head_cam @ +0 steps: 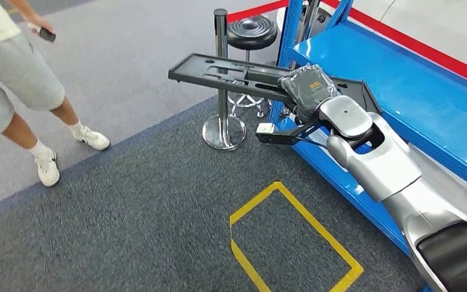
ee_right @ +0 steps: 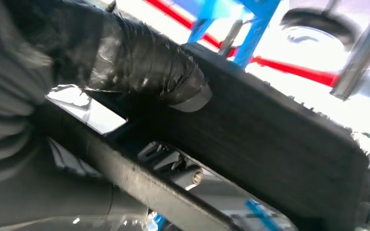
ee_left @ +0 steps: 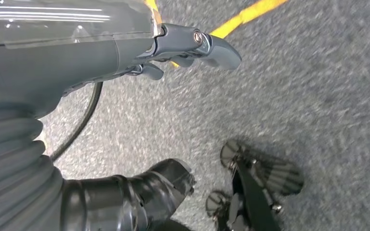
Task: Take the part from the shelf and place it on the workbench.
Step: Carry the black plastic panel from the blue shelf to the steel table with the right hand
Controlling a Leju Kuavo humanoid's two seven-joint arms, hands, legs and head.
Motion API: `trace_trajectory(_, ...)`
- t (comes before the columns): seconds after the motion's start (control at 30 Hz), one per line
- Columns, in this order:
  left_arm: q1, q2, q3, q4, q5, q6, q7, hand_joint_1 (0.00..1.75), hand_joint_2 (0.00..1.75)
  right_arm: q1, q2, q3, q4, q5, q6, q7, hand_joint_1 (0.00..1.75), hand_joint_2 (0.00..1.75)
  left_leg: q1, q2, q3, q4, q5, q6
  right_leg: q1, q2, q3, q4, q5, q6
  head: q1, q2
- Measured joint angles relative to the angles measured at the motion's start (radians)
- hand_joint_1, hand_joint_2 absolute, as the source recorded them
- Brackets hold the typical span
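The robot's right hand (head_cam: 307,88) grips the part (head_cam: 219,72), a long flat black plastic panel with cut-outs, near its right end; in the right wrist view the thumb (ee_right: 139,62) presses on the part's dark face, with fingers closed under it. The part hangs in the air, held roughly level, its free end reaching left over the grey carpet and past the chrome post (head_cam: 221,79) of a barrier stand. Its right end sits just in front of the blue shelf (head_cam: 401,91), at about the height of the shelf's top board, and nothing appears to support it but the hand.

The left hand (ee_left: 192,45) hangs low over the carpet with its fingers loosely curled and holds nothing.

By the look of it, the pickup is done and the part is out of the shelf or nearly so. What remains is the larger share: carrying it to the bench, which is not visible here, and setting it down. A person (head_cam: 12,79) stands at the far left, well apart from the part.
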Motion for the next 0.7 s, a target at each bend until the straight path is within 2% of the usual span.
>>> trace_trajectory(0.03,0.001,-0.001,0.000,0.000,-0.001,-0.001,-0.002,0.00,1.75,0.006,-0.003,-0.005,-0.003,0.001,-0.001,0.001,1.75,1.75,0.001,-0.011,-0.006,0.002,0.002,-0.006,0.003,0.000,0.002,-0.003,-0.003,-0.003,0.000,0.000)
trace_trajectory(0.07,0.002,-0.002,0.000,0.000,-0.004,-0.001,-0.002,0.00,1.75,0.012,-0.005,-0.009,-0.008,0.002,-0.001,0.002,1.75,1.75,0.004,-0.022,-0.010,0.001,0.004,-0.012,0.002,-0.011,0.002,-0.003,-0.003,-0.008,0.000,0.000)
trace_trajectory(0.1,0.004,-0.003,0.000,0.000,-0.006,-0.002,-0.004,0.00,1.75,0.017,-0.008,-0.013,-0.013,0.003,-0.002,0.003,1.75,1.75,0.004,-0.016,-0.014,0.004,0.003,-0.017,0.003,-0.022,0.003,-0.006,-0.002,-0.013,0.000,0.000)
trace_trajectory(0.17,0.005,-0.007,0.000,0.000,-0.011,-0.002,-0.006,0.00,1.75,0.032,-0.019,-0.025,-0.027,0.004,-0.004,0.006,1.75,1.75,0.000,0.040,-0.037,0.051,-0.024,-0.027,-0.001,-0.046,0.009,-0.012,0.000,-0.025,-0.004,0.000)
trace_trajectory(0.2,0.005,-0.009,0.000,0.000,-0.013,-0.002,-0.007,0.00,1.75,0.040,-0.028,-0.032,-0.035,0.005,-0.006,0.007,1.75,1.75,0.000,0.077,-0.061,0.100,-0.049,-0.030,0.001,-0.059,0.011,-0.013,0.000,-0.029,-0.006,0.000)
trace_trajectory(0.23,0.005,-0.012,0.000,0.000,-0.015,-0.002,-0.007,0.00,1.75,0.049,-0.035,-0.038,-0.041,0.008,-0.009,0.007,1.75,1.75,0.000,0.101,-0.092,0.164,-0.078,-0.034,0.003,-0.072,0.012,-0.014,-0.001,-0.032,-0.008,0.000)
trace_trajectory(0.27,0.004,-0.014,0.000,0.000,-0.017,-0.002,-0.007,0.00,1.75,0.057,-0.040,-0.042,-0.044,0.011,-0.011,0.007,1.75,1.75,0.003,0.109,-0.123,0.226,-0.100,-0.036,0.005,-0.085,0.012,-0.014,-0.002,-0.033,-0.008,0.000)
trace_trajectory(0.3,0.004,-0.015,0.000,0.000,-0.019,-0.001,-0.005,0.00,1.75,0.066,-0.042,-0.045,-0.044,0.016,-0.014,0.007,1.75,1.75,0.004,0.111,-0.145,0.266,-0.108,-0.036,0.007,-0.098,0.013,-0.014,-0.003,-0.034,-0.008,0.000)
trace_trajectory(0.33,0.004,-0.016,0.000,0.000,-0.021,0.001,-0.003,0.00,1.75,0.074,-0.042,-0.047,-0.045,0.023,-0.016,0.007,1.75,1.75,0.004,0.112,-0.150,0.274,-0.100,-0.035,0.009,-0.110,0.014,-0.014,-0.004,-0.035,-0.008,0.000)
trace_trajectory(0.37,0.004,-0.016,0.001,0.000,-0.022,0.003,-0.001,0.00,1.75,0.080,-0.041,-0.049,-0.045,0.028,-0.017,0.007,1.75,1.75,0.004,0.114,-0.136,0.243,-0.076,-0.031,0.011,-0.121,0.015,-0.014,-0.006,-0.036,-0.008,0.000)
trace_trajectory(0.4,0.004,-0.016,0.001,0.000,-0.023,0.006,0.002,0.00,1.75,0.084,-0.040,-0.052,-0.046,0.032,-0.017,0.007,1.75,1.75,0.001,0.120,-0.104,0.181,-0.042,-0.024,0.013,-0.132,0.018,-0.014,-0.007,-0.036,-0.008,0.000)
trace_trajectory(0.43,0.003,-0.015,0.002,0.000,-0.024,0.008,0.004,0.00,1.75,0.086,-0.040,-0.054,-0.047,0.035,-0.017,0.007,1.75,1.75,-0.006,0.143,-0.067,0.109,-0.018,-0.014,0.015,-0.143,0.021,-0.015,-0.009,-0.035,-0.008,0.000)
trace_trajectory(0.5,0.001,-0.013,0.003,0.000,-0.025,0.010,0.007,0.00,1.75,0.086,-0.039,-0.058,-0.049,0.038,-0.017,0.008,1.75,1.75,-0.022,0.178,-0.017,0.010,0.006,0.005,0.019,-0.165,0.025,-0.018,-0.013,-0.030,-0.008,0.000)
trace_trajectory(0.53,0.000,-0.013,0.003,0.000,-0.025,0.011,0.008,0.00,1.75,0.087,-0.039,-0.059,-0.050,0.039,-0.018,0.009,1.75,1.75,-0.028,0.185,-0.010,-0.006,0.005,0.010,0.019,-0.175,0.027,-0.020,-0.014,-0.026,-0.008,0.000)
trace_trajectory(0.6,0.000,-0.013,0.006,0.000,-0.027,0.012,0.011,0.00,1.75,0.091,-0.037,-0.061,-0.053,0.040,-0.018,0.009,1.75,1.75,-0.025,0.160,-0.007,-0.017,0.011,0.016,0.020,-0.195,0.033,-0.025,-0.017,-0.016,-0.008,0.000)
trace_trajectory(0.63,0.001,-0.014,0.007,0.000,-0.028,0.013,0.014,0.00,1.75,0.094,-0.035,-0.064,-0.056,0.041,-0.018,0.009,1.75,1.75,-0.022,0.148,-0.001,-0.028,0.015,0.018,0.020,-0.187,0.036,-0.023,-0.022,-0.012,-0.007,0.000)
trace_trajectory(0.67,0.002,-0.015,0.009,0.000,-0.030,0.013,0.017,0.00,1.75,0.096,-0.032,-0.066,-0.058,0.041,-0.018,0.009,1.75,1.75,-0.018,0.136,0.007,-0.038,0.021,0.023,0.018,-0.166,0.032,-0.007,-0.037,-0.009,-0.007,0.000)
trace_trajectory(0.7,0.002,-0.016,0.009,0.000,-0.032,0.013,0.019,0.00,1.75,0.097,-0.030,-0.069,-0.060,0.041,-0.019,0.009,1.75,1.75,-0.014,0.125,0.013,-0.047,0.026,0.027,0.017,-0.135,0.017,0.032,-0.061,-0.007,-0.006,0.000)
